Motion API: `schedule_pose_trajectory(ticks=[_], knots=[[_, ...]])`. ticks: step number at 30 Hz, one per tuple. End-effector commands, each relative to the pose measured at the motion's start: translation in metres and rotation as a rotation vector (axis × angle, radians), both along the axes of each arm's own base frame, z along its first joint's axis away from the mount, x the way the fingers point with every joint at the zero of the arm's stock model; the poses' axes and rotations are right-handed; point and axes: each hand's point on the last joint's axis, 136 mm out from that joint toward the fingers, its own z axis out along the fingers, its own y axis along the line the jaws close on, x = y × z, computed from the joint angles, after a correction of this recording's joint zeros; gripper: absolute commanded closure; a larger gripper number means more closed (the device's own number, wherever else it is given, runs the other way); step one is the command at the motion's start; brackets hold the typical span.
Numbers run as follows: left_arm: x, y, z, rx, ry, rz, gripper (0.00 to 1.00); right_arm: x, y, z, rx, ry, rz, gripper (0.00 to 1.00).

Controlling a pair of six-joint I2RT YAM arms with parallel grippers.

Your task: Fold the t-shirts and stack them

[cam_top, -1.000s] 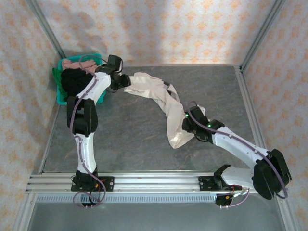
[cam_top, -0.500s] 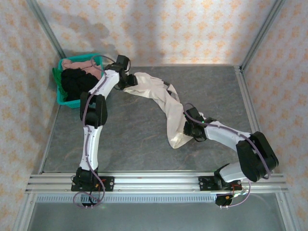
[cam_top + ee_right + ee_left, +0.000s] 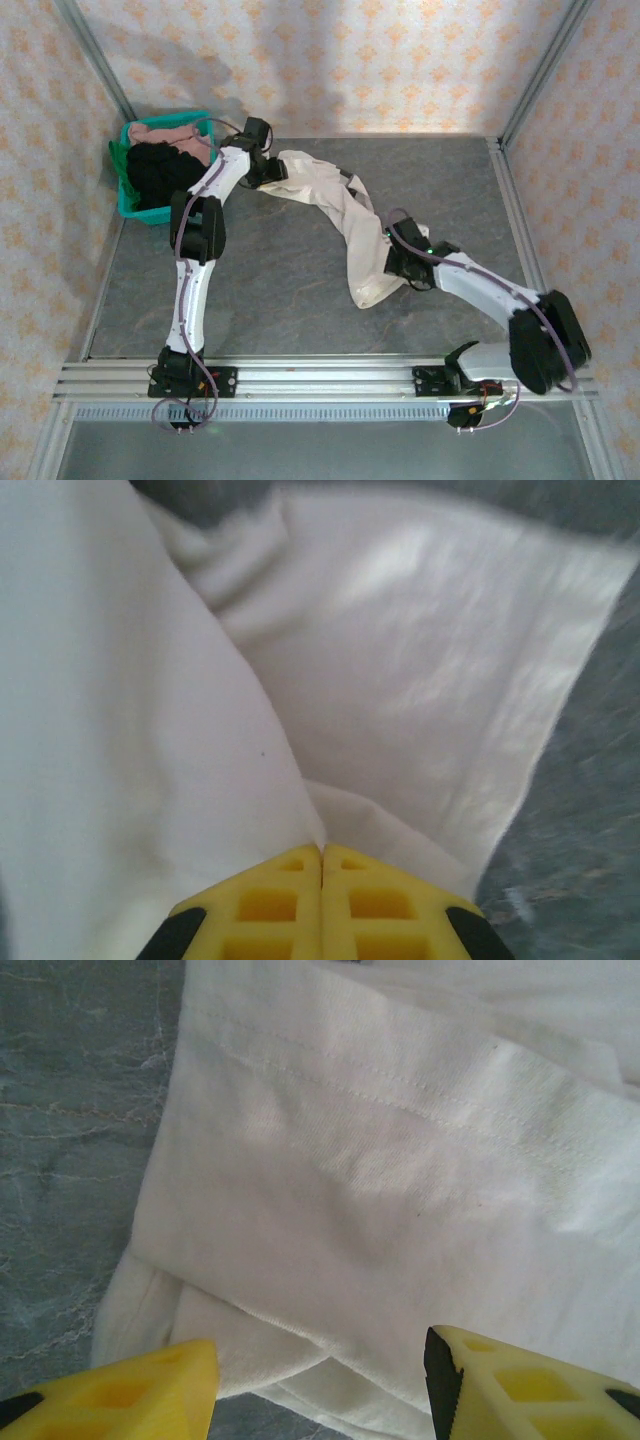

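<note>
A large, soft cream-white t-shirt (image 3: 335,205) lies on the grey stone-patterned table (image 3: 250,290) as a long, twisted band. It runs from beside a teal plastic bin (image 3: 133,212) at the far left corner down toward the middle right. The bin holds more clothing: a black bundled t-shirt (image 3: 155,170), a dusty pink t-shirt (image 3: 165,130) behind it, and a scrap of green cloth (image 3: 117,155) at the bin's left edge. The step in hand looks like the opening one: taking hold of the bunched shirt at both ends so it can be spread flat before any fold. No folded stack is on the table yet. The right pincer (image 3: 395,262) is at the lower end of the band. In the right wrist view the right pincer (image 3: 320,852) is clenched, its yellow tips meeting, and a thin fold of the shirt's cloth runs into the seam between them, so it appears to be gripping the shirt. The left pincer (image 3: 262,165) is at the far end, just beside the bin. In the left wrist view the left pincer (image 3: 320,1360) is released, its jaws moderately apart over the stitched hem and the layers beneath. Whether its tips touch the cloth cannot be told. The next move probably calls for the left pincer to close on that hem. Both arms would then draw apart to stretch the shirt smooth, taking care not to catch only one layer.
</note>
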Motion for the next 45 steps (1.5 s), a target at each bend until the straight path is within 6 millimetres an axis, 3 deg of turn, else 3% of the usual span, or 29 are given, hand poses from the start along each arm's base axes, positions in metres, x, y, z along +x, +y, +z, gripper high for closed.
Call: schedule_pose_trajectory(ticks=[1,5,8,14,18,22,27,29,32,35,40,42,45], knots=[[0.008,0.008,0.002,0.002,-0.005,0.037,0.43,0.010,-0.024,0.066,-0.081,-0.163,-0.033,1.00],[0.024,0.020,0.005,-0.003,-0.042,0.123,0.42,0.017,-0.038,0.115,-0.118,-0.289,-0.055,1.00],[0.034,0.026,0.002,0.010,-0.060,0.170,0.40,0.021,-0.043,0.140,-0.149,-0.342,-0.057,1.00],[0.048,0.027,-0.004,-0.005,-0.090,0.213,0.38,0.025,-0.048,0.159,-0.197,-0.393,-0.039,1.00],[0.061,0.035,-0.002,-0.005,-0.143,0.306,0.38,0.026,-0.043,0.158,-0.171,-0.402,-0.021,1.00],[0.078,0.027,-0.001,-0.063,-0.186,0.326,0.38,0.028,-0.032,0.145,-0.130,-0.395,0.016,1.00],[0.085,0.026,-0.008,-0.048,-0.201,0.331,0.40,0.030,-0.027,0.129,-0.126,-0.366,0.038,1.00],[0.086,0.024,-0.013,-0.055,-0.196,0.326,0.46,0.030,-0.027,0.125,-0.133,-0.360,0.039,1.00],[0.082,0.025,-0.012,-0.039,-0.183,0.323,0.69,0.030,-0.028,0.124,-0.136,-0.360,0.039,1.00],[0.077,0.028,0.002,-0.008,-0.190,0.309,0.83,0.031,-0.028,0.126,-0.137,-0.369,0.038,1.00],[0.061,0.035,0.045,0.072,-0.227,0.291,0.92,0.035,-0.031,0.134,-0.151,-0.387,0.027,1.00],[0.051,0.039,0.066,0.106,-0.242,0.290,1.00,0.036,-0.034,0.144,-0.154,-0.400,0.016,1.00],[0.028,0.039,0.106,0.160,-0.282,0.240,1.00,0.030,-0.031,0.174,-0.103,-0.445,0.032,1.00]])
